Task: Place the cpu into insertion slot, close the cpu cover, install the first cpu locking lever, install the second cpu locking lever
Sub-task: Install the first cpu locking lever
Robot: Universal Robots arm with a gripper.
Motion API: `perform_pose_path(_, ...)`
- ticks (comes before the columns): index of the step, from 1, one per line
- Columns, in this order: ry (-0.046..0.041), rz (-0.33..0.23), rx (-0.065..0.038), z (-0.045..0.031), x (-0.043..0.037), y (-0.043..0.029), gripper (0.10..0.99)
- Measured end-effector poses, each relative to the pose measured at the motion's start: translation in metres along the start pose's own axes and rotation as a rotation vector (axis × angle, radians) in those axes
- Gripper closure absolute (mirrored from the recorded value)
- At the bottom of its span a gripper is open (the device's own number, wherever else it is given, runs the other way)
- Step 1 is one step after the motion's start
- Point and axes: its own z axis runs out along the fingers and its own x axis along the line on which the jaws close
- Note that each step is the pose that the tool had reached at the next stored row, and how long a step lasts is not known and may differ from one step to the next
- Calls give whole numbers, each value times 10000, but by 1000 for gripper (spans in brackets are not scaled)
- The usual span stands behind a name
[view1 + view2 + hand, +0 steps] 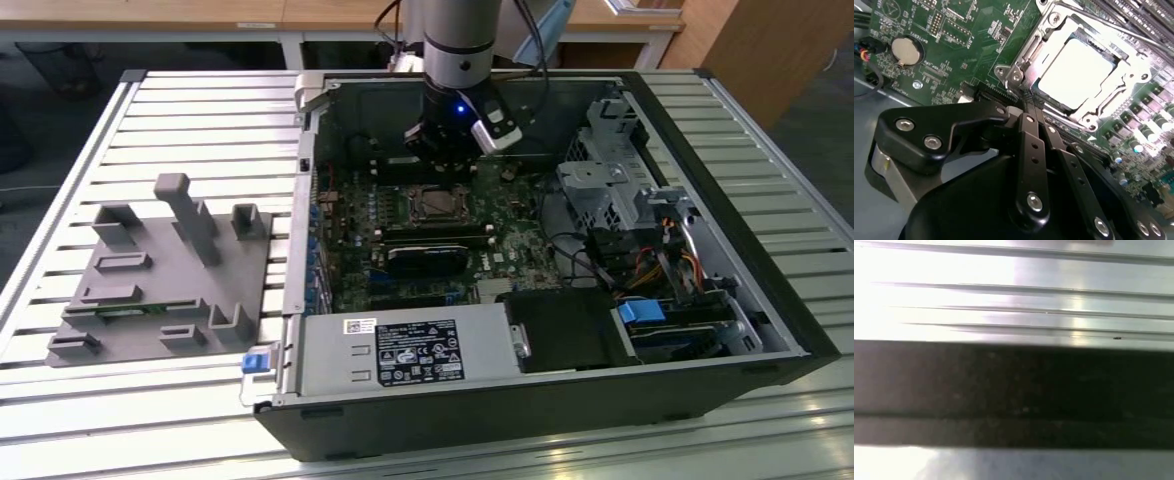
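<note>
The black two-fingered gripper point(447, 160) on the grey arm hangs inside the open black computer case point(747, 300), just above the green circuit board point(534, 250) and near the square metal-rimmed insertion slot point(434, 203). In the second wrist view the small silvery-grey square cpu point(1079, 72) lies seated in the slot, framed by the thin silvery metal cpu cover point(1054, 30) lying closed around it. The black fingers point(1029, 145) stand together, tips meeting at the socket's edge, clamped on nothing visible. A grey moulded parts fixture point(160, 275) rests on the slatted metal table point(200, 100) at the exterior view's left.
</note>
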Motion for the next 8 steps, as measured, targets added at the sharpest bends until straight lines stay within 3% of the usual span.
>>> perform_pose_path(2,2,0,4,-33,-1,1,980)
perform_pose_path(8,3,-1,4,-37,-4,-7,980)
